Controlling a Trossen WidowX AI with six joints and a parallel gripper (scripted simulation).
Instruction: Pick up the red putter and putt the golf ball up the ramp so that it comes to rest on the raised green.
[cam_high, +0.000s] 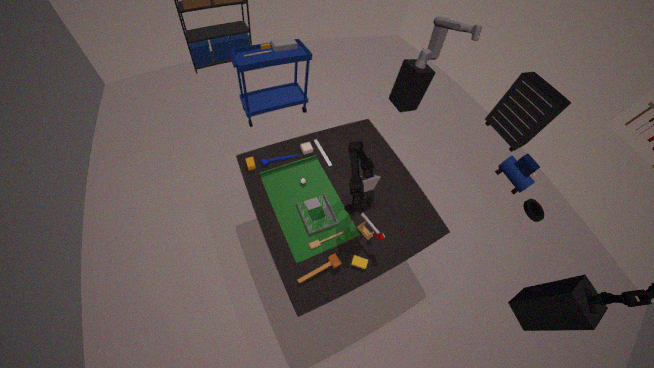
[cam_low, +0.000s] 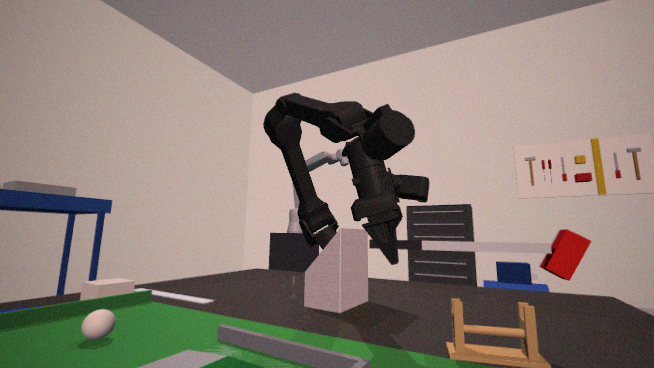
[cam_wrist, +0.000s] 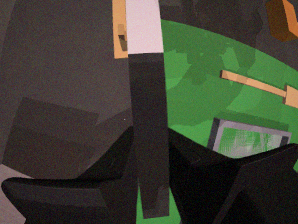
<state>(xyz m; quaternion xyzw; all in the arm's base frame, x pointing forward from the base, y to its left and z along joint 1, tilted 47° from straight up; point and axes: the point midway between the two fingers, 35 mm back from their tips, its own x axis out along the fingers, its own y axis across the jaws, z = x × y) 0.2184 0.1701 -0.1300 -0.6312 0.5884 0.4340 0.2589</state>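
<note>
The red putter, with its pale shaft (cam_high: 371, 225) (cam_low: 485, 246) (cam_wrist: 145, 27) and red head (cam_high: 380, 236) (cam_low: 567, 255), hangs about level above the wooden stand (cam_high: 366, 231) (cam_low: 492, 330). My gripper (cam_low: 391, 250) (cam_wrist: 145, 131) is shut on the putter's dark handle (cam_wrist: 148, 90). The white golf ball (cam_high: 303, 181) (cam_low: 98, 324) lies on the green mat (cam_high: 280, 197) (cam_low: 165, 320), near its raised back edge. A grey-walled enclosure (cam_high: 322, 231) (cam_low: 290, 345) stands on the mat, with a grey slope (cam_high: 313, 202) and green block inside. The putter's head is outside the wrist view.
A pale wedge-shaped block (cam_high: 371, 183) (cam_low: 350, 270) stands beside the arm. A wooden paddle (cam_high: 327, 240) (cam_wrist: 255, 84) lies on the mat. An orange mallet (cam_high: 315, 272) and a yellow block (cam_high: 359, 262) lie at the front; a blue club (cam_high: 280, 159) and white block (cam_high: 306, 148) lie at the back.
</note>
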